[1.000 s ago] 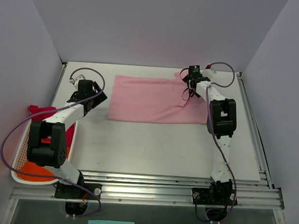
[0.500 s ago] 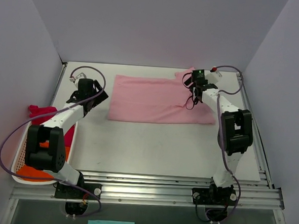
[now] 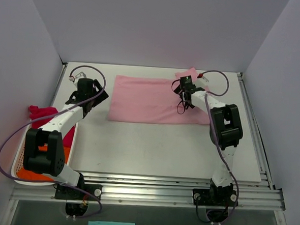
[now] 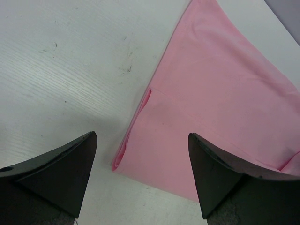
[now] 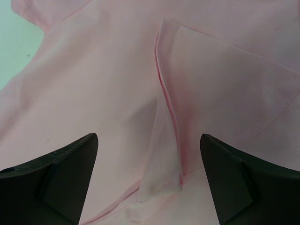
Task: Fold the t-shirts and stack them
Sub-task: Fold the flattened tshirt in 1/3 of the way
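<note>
At the far middle of the surface (image 3: 137, 147) the light pink t-shirt (image 3: 145, 99) lies flat and part-folded; the magenta-red t-shirt (image 3: 38, 111) and orange t-shirt (image 3: 31, 172) sit in the basket (image 3: 16, 155) at the left. The left gripper (image 4: 141, 136) hangs wide and empty over the pink cloth's left edge, and the right gripper (image 5: 148, 136), equally wide and empty, over a doubled-over layer. A pinch there may catch only the top ply, so the fold drags askew or bunches

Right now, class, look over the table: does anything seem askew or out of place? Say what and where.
The pink t-shirt is untidy at its right end: a flap sticks out past the far right corner, and a loose fold creases it below the open right pincer. At left, the magenta t-shirt spills over the basket rim.
</note>
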Robot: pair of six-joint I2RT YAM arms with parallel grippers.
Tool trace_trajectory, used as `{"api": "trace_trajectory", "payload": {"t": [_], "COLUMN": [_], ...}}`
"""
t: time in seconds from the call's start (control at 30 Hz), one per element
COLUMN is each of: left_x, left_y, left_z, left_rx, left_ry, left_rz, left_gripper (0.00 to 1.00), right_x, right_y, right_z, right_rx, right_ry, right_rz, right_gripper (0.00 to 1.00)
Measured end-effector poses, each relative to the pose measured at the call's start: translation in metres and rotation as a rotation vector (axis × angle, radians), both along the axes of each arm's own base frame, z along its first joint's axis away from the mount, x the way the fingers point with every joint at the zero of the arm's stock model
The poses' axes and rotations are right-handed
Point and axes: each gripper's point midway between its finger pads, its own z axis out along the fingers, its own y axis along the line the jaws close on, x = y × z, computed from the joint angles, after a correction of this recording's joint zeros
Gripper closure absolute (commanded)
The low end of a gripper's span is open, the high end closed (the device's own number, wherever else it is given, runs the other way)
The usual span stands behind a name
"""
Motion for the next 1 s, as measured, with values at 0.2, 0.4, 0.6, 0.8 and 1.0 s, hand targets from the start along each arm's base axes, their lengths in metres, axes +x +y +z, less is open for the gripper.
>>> {"api": "trace_trajectory", "payload": {"t": [0.2, 0.4, 0.6, 0.8, 1.0], "left_x": [0.000, 0.000, 0.000, 0.000, 0.000], "left_y": [0.000, 0.000, 0.001, 0.003, 0.003], "left_z": [0.001, 0.002, 0.001, 0.001, 0.001], "left_rx": [0.000, 0.000, 0.003, 0.007, 0.007], "left_ry": [-0.003, -0.004, -0.004, -0.005, -0.005], "left_rz": [0.000, 0.001, 0.005, 0.010, 0.010], "left_gripper": [0.12, 0.12, 0.12, 0.12, 0.12], "right_x": [0.010, 0.021, 0.018, 0.017, 0.007], "right_y": [0.011, 0.021, 0.026, 0.023, 0.011], "right_z": [0.010, 0.009, -0.002, -0.001, 0.007], "right_rx": [0.011, 0.016, 0.009, 0.003, -0.028], "right_ry": [-0.030, -0.045, -0.021, -0.036, -0.049], "right_rz": [0.011, 0.019, 0.029, 0.013, -0.016], "right_gripper": [0.14, 0.15, 0.15, 0.15, 0.15]}}
